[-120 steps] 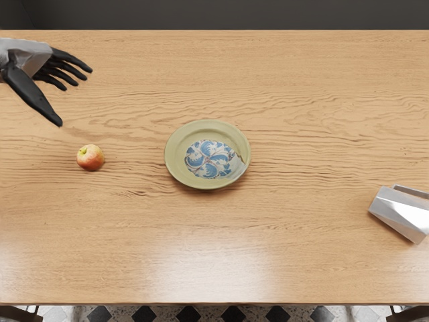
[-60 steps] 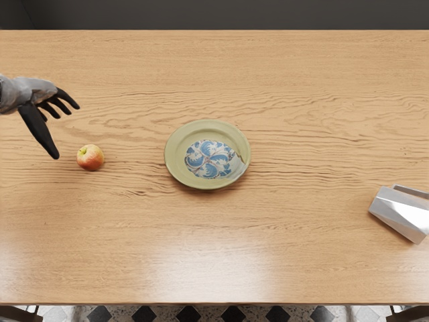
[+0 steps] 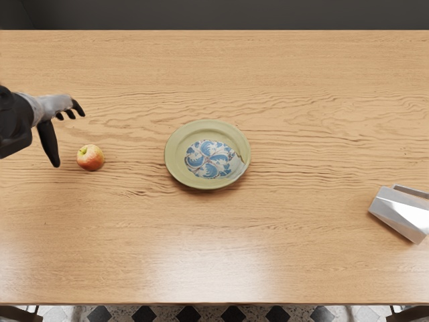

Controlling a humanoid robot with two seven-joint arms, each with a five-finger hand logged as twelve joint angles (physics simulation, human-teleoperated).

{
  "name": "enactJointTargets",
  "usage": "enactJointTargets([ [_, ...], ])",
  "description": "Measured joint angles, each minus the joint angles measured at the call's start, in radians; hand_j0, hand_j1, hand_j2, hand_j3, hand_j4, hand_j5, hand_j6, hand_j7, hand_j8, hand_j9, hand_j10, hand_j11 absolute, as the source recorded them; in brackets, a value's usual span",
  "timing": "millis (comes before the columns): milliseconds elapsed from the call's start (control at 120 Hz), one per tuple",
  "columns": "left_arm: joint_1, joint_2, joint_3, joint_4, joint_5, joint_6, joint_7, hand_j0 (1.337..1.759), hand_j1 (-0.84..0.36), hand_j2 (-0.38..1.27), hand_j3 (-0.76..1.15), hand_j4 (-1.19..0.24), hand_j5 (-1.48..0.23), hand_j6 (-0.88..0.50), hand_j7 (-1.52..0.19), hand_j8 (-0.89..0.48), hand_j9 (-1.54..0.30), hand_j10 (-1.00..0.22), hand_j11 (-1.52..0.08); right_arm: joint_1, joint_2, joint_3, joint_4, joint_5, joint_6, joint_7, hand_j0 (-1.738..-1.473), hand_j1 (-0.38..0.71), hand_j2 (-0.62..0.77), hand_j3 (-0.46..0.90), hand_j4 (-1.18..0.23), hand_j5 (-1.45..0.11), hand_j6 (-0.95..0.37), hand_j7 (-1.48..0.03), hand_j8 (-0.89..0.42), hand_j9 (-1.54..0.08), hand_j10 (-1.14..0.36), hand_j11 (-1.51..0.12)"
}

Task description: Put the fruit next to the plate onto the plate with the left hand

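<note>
Only the head view here, so that's all we've got. We're looking down at a wooden table (image 3: 301, 100) with a plate (image 3: 173, 155) roughly in the middle. It's greenish-yellow around the rim with a blue and white pattern in the centre.

The apple (image 3: 90, 157) is sitting on the wood to the left of the plate, well apart from it, so it's not on the plate yet. It's small and red and yellow, with the stem end up.

The left hand (image 3: 53, 117) comes in from the left edge and hangs just left of and above the apple in the picture. As far as we can see it's open and holding nothing. The dark fingers (image 3: 70, 112) are spread out towards the right and the thumb (image 3: 49, 142) points down close to the apple, with a small gap between them.

There's a grey faceted metal object at the right edge, low on the table and far from everything else. We honestly can't tell what state the right hand is in, as it's out of view.
</note>
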Motion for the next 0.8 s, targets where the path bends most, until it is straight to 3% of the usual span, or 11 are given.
enactJointTargets([
  [342, 0.099, -0.065, -0.042, 0.0, 0.261, 0.048, 0.018, 1.658, 0.05, 0.05, 0.0, -0.25, -0.32, -0.25, -0.32, -0.25, -0.32, -0.25, -0.32, 0.0, 0.0, 0.0, 0.0, 0.0, 0.0, 0.0, -1.658, -0.32, -0.01, 0.0, -0.03, -0.03, -0.03, -0.03, -0.03, -0.03, -0.03, -0.03],
  [800, 0.212, -0.092, -0.055, 0.034, 0.293, 0.169, 0.018, 1.658, 0.05, 0.05, 0.0, -0.25, -0.32, -0.25, -0.32, -0.25, -0.32, -0.25, -0.32, 0.0, 0.0, 0.0, 0.0, 0.0, 0.0, 0.0, -1.658, -0.32, -0.01, 0.0, -0.03, -0.03, -0.03, -0.03, -0.03, -0.03, -0.03, -0.03],
])
